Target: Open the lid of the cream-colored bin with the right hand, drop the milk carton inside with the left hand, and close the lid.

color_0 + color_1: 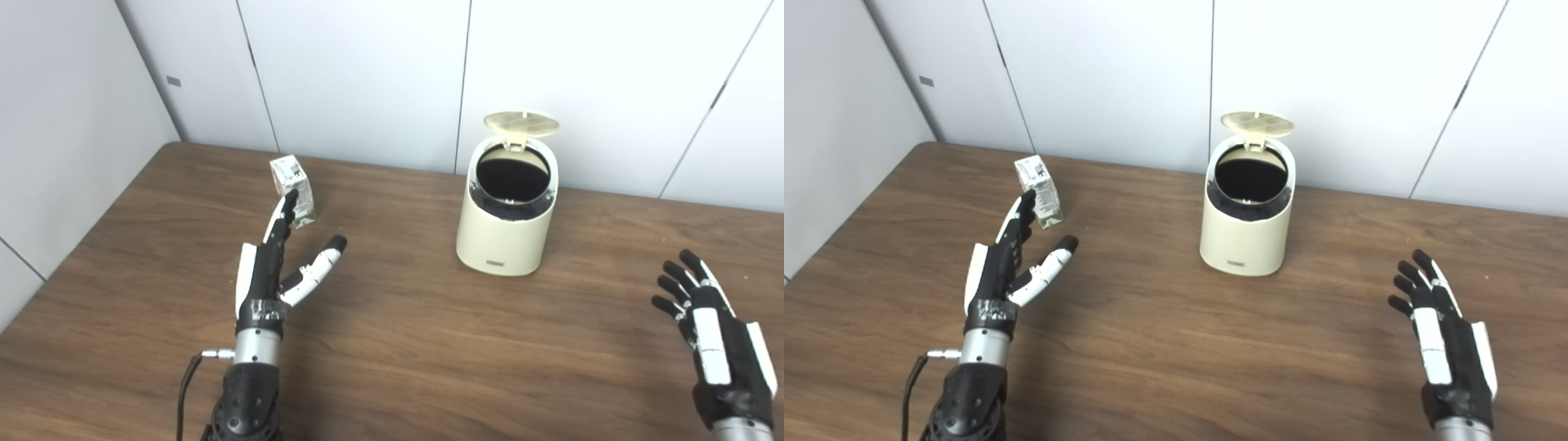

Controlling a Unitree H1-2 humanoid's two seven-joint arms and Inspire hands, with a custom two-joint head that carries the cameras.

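The cream-colored bin [503,236] stands upright at the table's middle back, its round lid [521,122] flipped up and the dark inside showing. A small white and green milk carton [294,189] stands on the table to the left of the bin. My left hand [275,269] is open just in front of the carton, fingers stretched toward it and thumb spread to the right; its fingertips overlap the carton's lower edge in both views. My right hand [710,318] is open at the lower right, well away from the bin, holding nothing.
The brown wooden table [404,343] ends at its left edge well away from the left arm. White wall panels [367,73] run right behind the bin and carton. A black cable [184,392] hangs off the left wrist.
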